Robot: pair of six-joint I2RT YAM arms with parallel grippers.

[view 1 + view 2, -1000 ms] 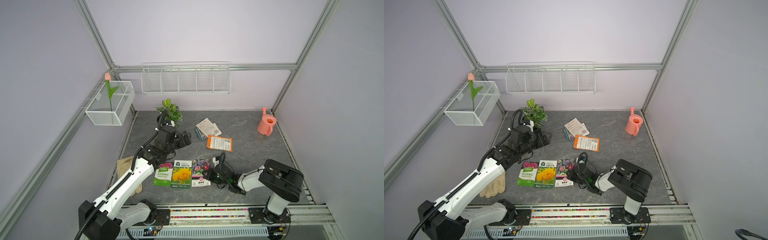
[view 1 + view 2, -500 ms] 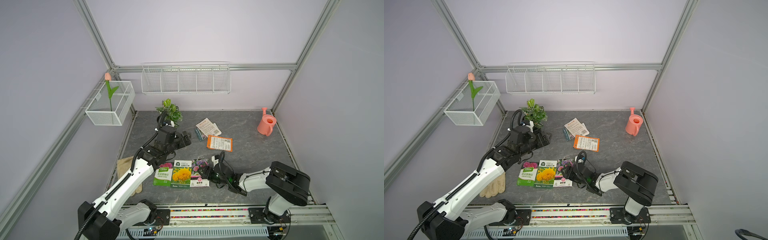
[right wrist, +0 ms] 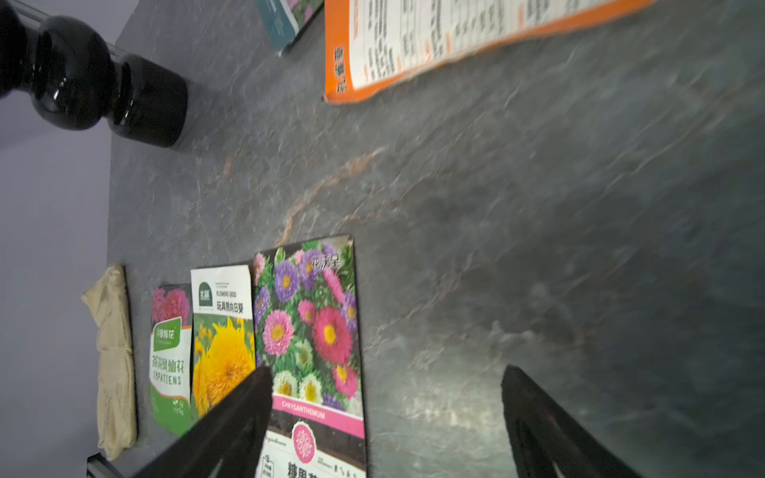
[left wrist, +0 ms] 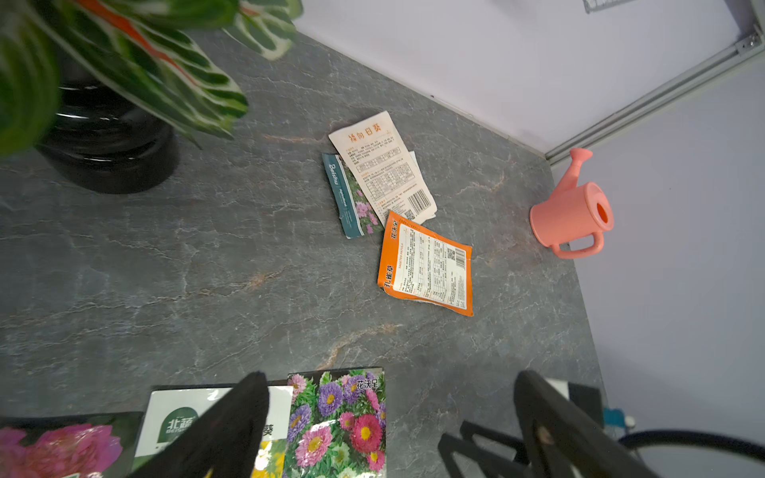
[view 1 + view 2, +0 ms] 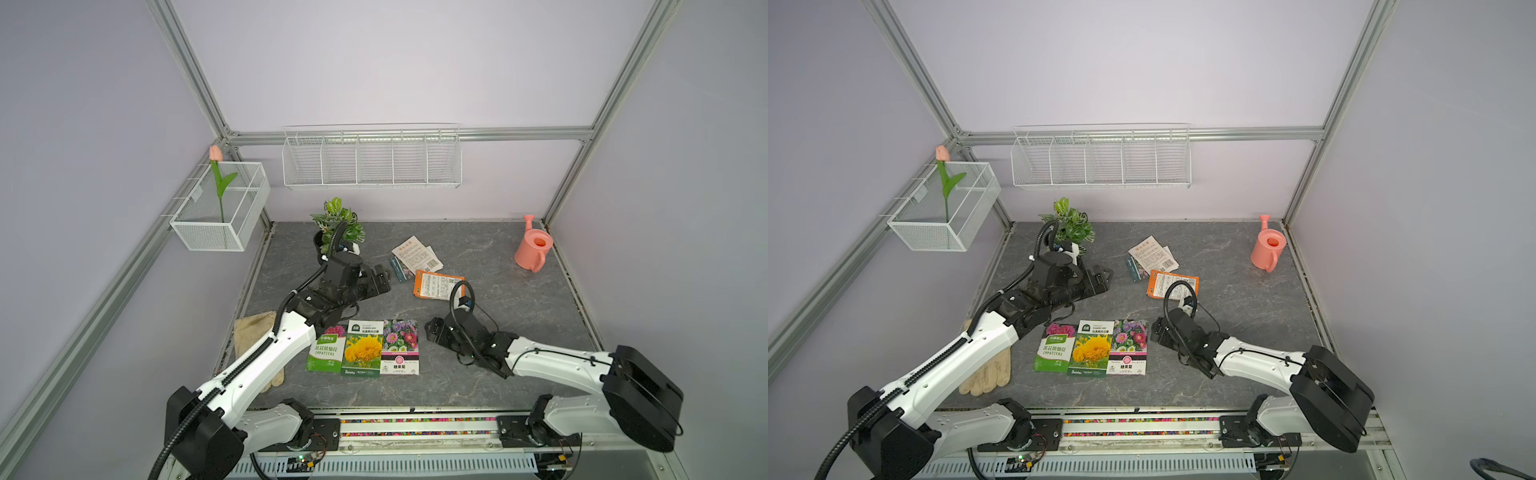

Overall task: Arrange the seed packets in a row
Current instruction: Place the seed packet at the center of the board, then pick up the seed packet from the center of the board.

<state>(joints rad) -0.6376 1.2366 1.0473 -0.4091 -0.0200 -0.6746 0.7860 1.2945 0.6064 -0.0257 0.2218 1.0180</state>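
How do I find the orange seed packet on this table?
Find the pink watering can at the back corner of the gray table. Toward the middle from it lie three loose packets. The orange packet, text up, lies nearest the robot; its neighbours are white and teal.

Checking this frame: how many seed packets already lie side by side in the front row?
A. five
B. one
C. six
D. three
D: the green impatiens packet, the yellow sunflower packet and the chrysanthemum packet lie edge to edge, while the orange-backed packet, the white-backed packet and the teal-edged packet sit apart farther back.
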